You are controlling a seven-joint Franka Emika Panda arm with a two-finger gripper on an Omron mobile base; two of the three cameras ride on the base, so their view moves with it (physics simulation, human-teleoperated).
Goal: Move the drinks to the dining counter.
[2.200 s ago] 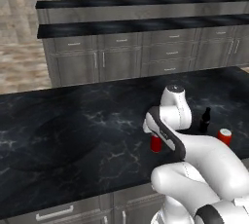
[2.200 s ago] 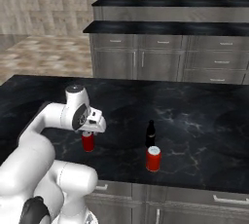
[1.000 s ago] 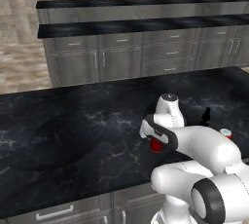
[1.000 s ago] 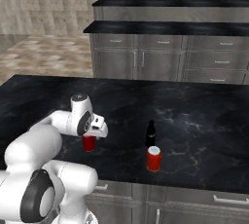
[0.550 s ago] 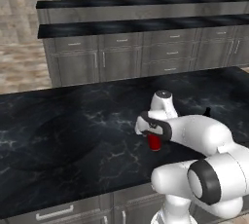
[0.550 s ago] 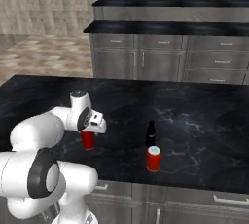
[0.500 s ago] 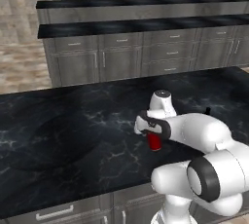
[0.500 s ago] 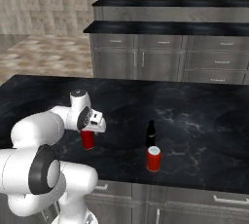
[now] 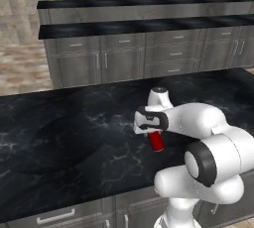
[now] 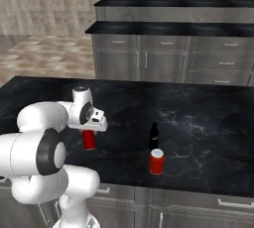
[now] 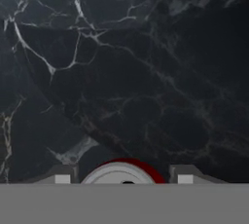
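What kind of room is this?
Most likely a kitchen: a black marble counter, grey cabinets with drawers behind it, and drinks on top, two red cans and a small bottle.

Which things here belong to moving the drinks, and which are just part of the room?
Belong to the job:
- can under the gripper
- second can
- bottle
- dining counter
- gripper
- black worktop the drinks stand on

Just there:
- floor
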